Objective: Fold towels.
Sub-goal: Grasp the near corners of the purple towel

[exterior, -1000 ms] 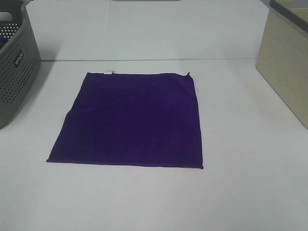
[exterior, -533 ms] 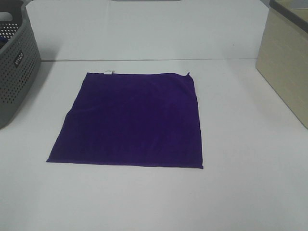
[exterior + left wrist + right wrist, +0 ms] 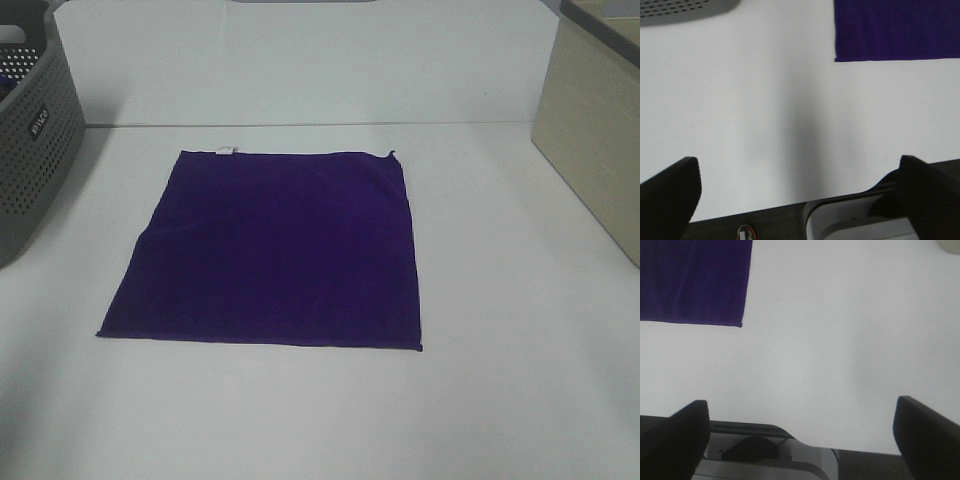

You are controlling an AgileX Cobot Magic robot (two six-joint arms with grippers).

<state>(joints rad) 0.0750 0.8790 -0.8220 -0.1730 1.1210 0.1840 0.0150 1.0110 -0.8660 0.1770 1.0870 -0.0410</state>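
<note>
A deep purple square towel (image 3: 272, 248) lies flat and unfolded on the white table, with a small white tag (image 3: 226, 151) on its far edge. Neither gripper shows in the exterior high view. In the left wrist view my left gripper (image 3: 797, 192) is open and empty over bare table near the front edge, with the towel's near left corner (image 3: 836, 59) well ahead of it. In the right wrist view my right gripper (image 3: 800, 432) is open and empty, with the towel's near right corner (image 3: 740, 324) ahead of it.
A grey perforated laundry basket (image 3: 28, 150) stands at the left edge of the table. A beige box (image 3: 592, 130) stands at the right. The table's front edge and the robot base (image 3: 860, 220) show under the left gripper.
</note>
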